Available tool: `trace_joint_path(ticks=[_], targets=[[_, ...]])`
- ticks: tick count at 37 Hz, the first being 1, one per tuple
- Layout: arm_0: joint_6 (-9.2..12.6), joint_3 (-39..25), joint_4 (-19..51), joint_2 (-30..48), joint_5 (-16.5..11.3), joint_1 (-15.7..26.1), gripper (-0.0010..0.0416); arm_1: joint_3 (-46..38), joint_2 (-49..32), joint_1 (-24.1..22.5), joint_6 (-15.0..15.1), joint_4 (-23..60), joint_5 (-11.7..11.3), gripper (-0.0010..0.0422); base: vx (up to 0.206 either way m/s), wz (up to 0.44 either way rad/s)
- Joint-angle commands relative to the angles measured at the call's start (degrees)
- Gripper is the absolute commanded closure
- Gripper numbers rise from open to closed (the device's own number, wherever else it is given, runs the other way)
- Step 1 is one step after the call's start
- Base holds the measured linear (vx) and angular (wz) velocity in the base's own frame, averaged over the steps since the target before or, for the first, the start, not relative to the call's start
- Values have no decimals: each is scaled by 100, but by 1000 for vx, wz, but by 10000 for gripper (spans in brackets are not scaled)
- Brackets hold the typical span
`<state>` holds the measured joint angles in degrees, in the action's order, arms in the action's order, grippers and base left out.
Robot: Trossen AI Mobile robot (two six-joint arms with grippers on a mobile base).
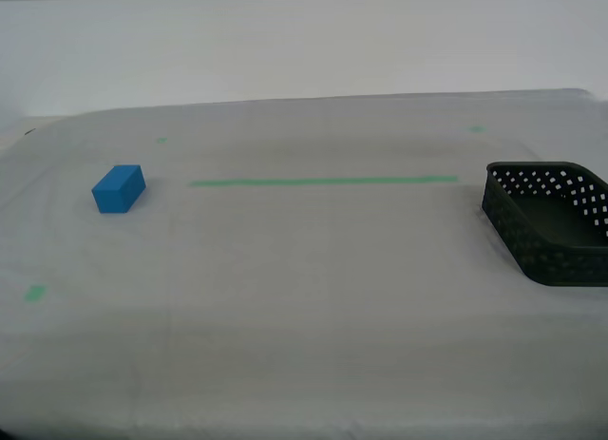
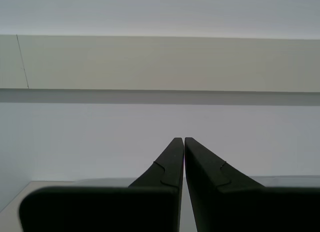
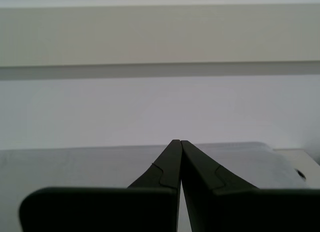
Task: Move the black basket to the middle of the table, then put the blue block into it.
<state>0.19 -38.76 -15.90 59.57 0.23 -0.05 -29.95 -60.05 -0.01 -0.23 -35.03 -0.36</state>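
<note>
We have not started the first step: the black basket [image 1: 549, 223] sits at 3 o'clock on the tabletop [image 1: 313, 288], the blue block [image 1: 119, 188] at 9 o'clock. Our first gripper [image 3: 179, 143] and second gripper [image 2: 183, 140] are closed and empty. Next, we judge, one must reach the basket.

One table [image 1: 304, 364] fills the exterior view. On it sit one basket [image 1: 532, 240] and one block [image 1: 119, 188]. There is one long tape line [image 1: 323, 181] and three small tape bits: one [image 1: 35, 293], another [image 1: 161, 140], and a third [image 1: 476, 128]. Two grippers show, my first gripper [image 3: 176, 141] and my second gripper [image 2: 181, 139], each with two fingers.
</note>
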Motion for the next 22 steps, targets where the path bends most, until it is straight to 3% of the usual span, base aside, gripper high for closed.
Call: trace_joint_path(ticks=[1, 5, 22], targets=[[-2, -380, 909, -2, -4, 7, 406, -2, 2, -2, 7, -24, -4, 412, 0, 0], [-2, -824, 1912, -2, -4, 4, 406, -2, 2, -2, 9, -24, -4, 412, 0, 0], [142, -2267, 4485, -2, 4, 4, 406, -2, 2, -2, 9, -22, -4, 412, 0, 0]])
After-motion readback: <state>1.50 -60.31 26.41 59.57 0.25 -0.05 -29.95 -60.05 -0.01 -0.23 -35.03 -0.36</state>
